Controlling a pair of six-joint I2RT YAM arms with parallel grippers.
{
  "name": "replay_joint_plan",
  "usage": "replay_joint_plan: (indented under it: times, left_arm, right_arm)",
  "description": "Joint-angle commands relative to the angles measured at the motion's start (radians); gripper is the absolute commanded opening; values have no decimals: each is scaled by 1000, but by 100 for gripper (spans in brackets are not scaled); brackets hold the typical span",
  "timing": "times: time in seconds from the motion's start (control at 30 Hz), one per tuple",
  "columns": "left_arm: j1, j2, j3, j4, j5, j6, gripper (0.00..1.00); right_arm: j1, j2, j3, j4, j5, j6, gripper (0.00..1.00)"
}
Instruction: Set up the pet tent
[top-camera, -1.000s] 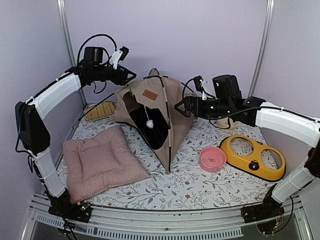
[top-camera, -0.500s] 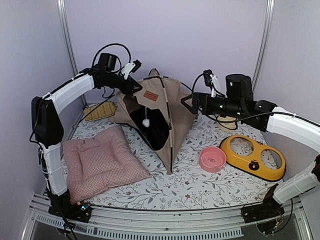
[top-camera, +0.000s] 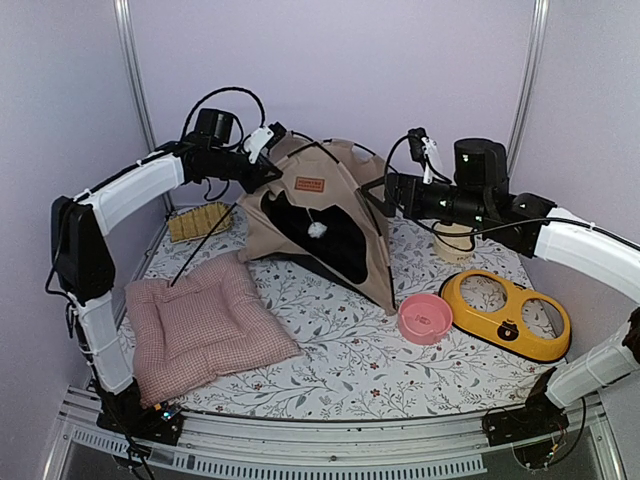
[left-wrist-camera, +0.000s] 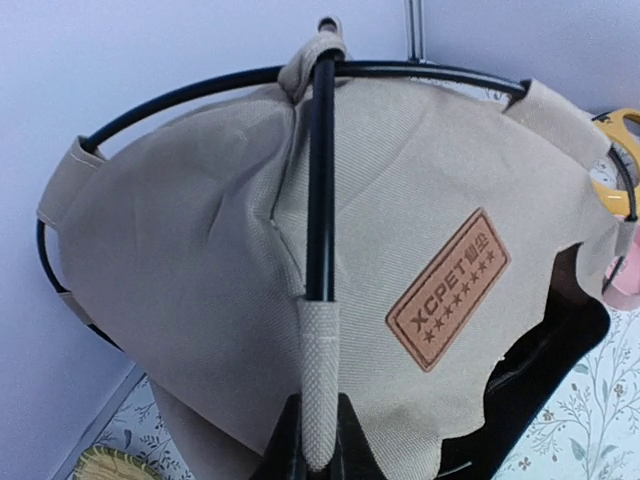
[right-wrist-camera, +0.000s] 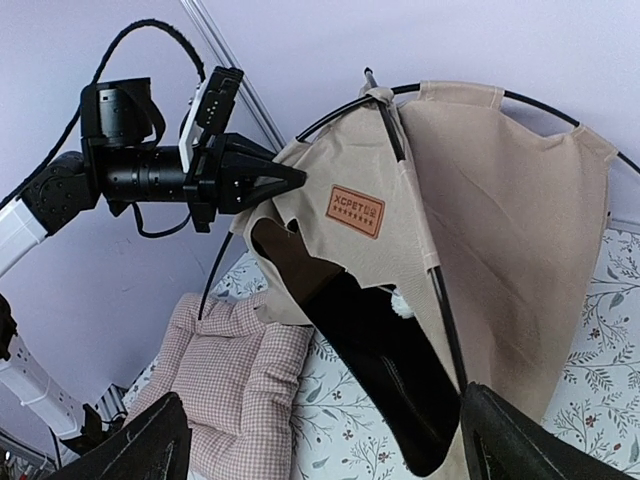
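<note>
- pet tent (top-camera: 330, 215) has dropped and spread wider than a second ago
- left gripper (left-wrist-camera: 318, 440) is pinched shut on its pole sleeve (left-wrist-camera: 318, 370)
- right gripper (top-camera: 378, 196) is wide open, gripping nothing

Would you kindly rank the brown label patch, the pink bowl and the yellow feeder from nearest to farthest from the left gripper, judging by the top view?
1. brown label patch, on the pet tent, right beside the left gripper.
2. pink bowl, at the tent's front right.
3. yellow feeder, far right, beyond the bowl.
</note>
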Motion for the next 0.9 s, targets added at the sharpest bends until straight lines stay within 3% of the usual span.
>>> replay_joint_plan:
  times: [0.0,0.2,0.33,0.63,0.73,0.87]
  left_arm:
    - [-20,-152,-65,134,-59,-16,0]
    - [-66,-287,-178,319,-107,-177,0]
    - [-177,-315,-221,398,-244,-268,0]
    - [-360,-205,-142,396,-580,-553,0]
    - [-380,-168,-141,403,-626,-648,0]
    - [-402,-130,-147,422,-629,-688,0]
  right_arm:
    - [-6,9,54,7,11,-12,95]
    - [-6,11,73,23,-29,-12,95]
    - [-5,0,72,45,-43,-8,94]
    - [18,2,57,56,-58,-17,91]
    - [30,12,42,50,-61,-5,88]
    - [41,-22,17,1,77,16,86]
